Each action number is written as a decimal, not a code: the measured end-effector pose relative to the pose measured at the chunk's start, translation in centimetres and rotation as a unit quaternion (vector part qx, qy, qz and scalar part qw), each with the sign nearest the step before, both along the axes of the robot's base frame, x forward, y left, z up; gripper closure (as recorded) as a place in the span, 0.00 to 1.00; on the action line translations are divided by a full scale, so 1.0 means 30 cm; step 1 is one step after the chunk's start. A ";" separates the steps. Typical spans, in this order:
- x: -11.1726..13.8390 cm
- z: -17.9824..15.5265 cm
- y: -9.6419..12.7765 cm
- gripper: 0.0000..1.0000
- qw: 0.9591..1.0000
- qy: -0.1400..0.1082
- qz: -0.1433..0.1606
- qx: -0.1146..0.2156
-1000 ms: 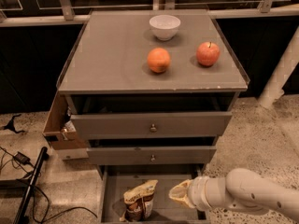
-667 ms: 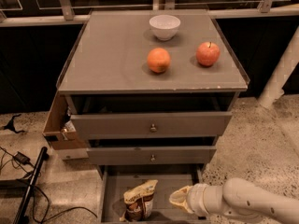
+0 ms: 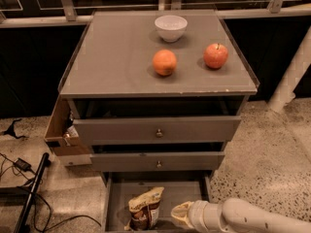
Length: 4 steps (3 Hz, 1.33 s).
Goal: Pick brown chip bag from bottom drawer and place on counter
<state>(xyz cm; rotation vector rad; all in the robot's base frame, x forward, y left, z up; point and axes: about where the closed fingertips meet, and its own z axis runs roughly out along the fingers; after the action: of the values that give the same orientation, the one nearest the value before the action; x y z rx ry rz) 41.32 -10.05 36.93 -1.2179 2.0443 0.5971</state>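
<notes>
Reaching low into the bottom drawer (image 3: pixel 170 192), the gripper (image 3: pixel 181 214) is hovering just beside the brown chip bag (image 3: pixel 145 208), at its three o'clock, apparently not touching; it is parted, though whether its fingers are still moving, I cannot tell. The bag is standing on the drawer floor. The approach is under way, by my judgement; the next move is calling for a shift toward nine o'clock to close around the bag, then a lift to the counter (image 3: pixel 112 67) at twelve o'clock.

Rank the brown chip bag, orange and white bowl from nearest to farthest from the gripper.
The gripper is at the front of the bottom drawer.
1. brown chip bag, just left of it in the drawer.
2. orange, middle of the counter.
3. white bowl, back of the counter.
</notes>
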 end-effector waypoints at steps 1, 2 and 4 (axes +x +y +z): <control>0.024 -0.099 0.023 0.35 1.000 -0.002 -0.002 0.019; 0.052 -0.191 0.042 0.04 0.999 0.001 -0.008 0.040; 0.098 -0.312 0.091 0.00 0.997 0.016 -0.015 0.073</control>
<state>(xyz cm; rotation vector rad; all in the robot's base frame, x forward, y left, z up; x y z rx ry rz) 44.26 -7.33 27.57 -1.0968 2.0047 0.7416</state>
